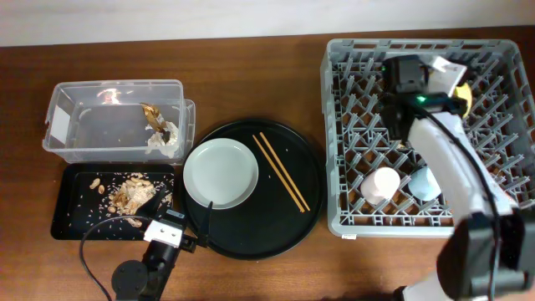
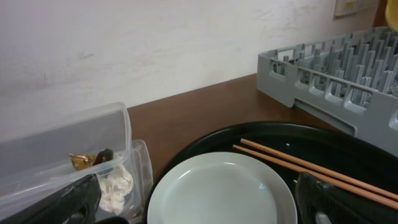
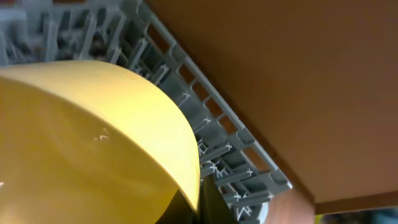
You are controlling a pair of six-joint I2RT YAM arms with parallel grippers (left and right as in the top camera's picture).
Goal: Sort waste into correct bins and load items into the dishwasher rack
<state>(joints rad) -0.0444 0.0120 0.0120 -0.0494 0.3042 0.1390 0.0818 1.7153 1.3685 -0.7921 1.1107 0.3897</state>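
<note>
Brown wooden worktop point(image 1: 251, 58) is seen below a pale wall. The waste looks sorted: the tissue point(image 1: 165, 142) and wrapper point(image 1: 152, 113) lie in the clear tub point(image 1: 75, 125), and the food scraps point(image 1: 125, 194) in the shallow black tray point(image 1: 71, 213).

Loading is judged to be the step in hand. The yellow bowl point(image 1: 462, 94) is held over the far part of the dishwasher rack point(image 1: 351, 125) by the right end effector point(image 1: 443, 77), which appears clamped on its rim. The pink cup point(image 1: 380, 184) and blue cup point(image 1: 422, 184) are already seated near the rack's front edge.

Next, the bowl would need to be lowered between pegs and released. The left end effector point(image 2: 199, 208) is spread wide, holding nothing, well above the table between the black food tray and the grey plate point(image 1: 221, 172). The plate and the chopsticks point(image 1: 282, 171) beside it on the round black tray point(image 1: 309, 209) are not yet loaded.
</note>
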